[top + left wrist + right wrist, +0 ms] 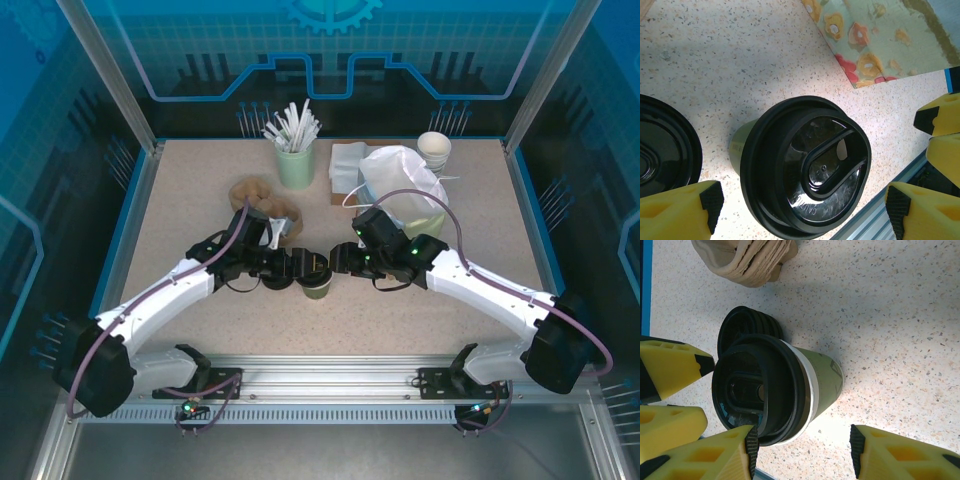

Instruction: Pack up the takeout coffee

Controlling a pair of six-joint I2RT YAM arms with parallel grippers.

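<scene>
The takeout coffee [317, 286] stands mid-table, an olive-green paper cup under a round black lid. In the left wrist view the lid [805, 167] sits between my left gripper's fingers [682, 210], with a gap on both sides. My left gripper [803, 207] is open and reaches in from the left [298, 268]. My right gripper [340, 262] comes from the right, and it is open too. In the right wrist view the cup [825, 380] lies up and left of that gripper [803, 450], its lid rim [765, 395] right by one pad [751, 445].
A stack of black lids [662, 145] [747, 322] sits just beside the cup. Cardboard carriers [265, 200] lie behind it. A floral paper bag [880, 40], a plastic bag [400, 180], a pale green tumbler of white sticks [296, 160] and nested white cups [434, 150] stand farther back.
</scene>
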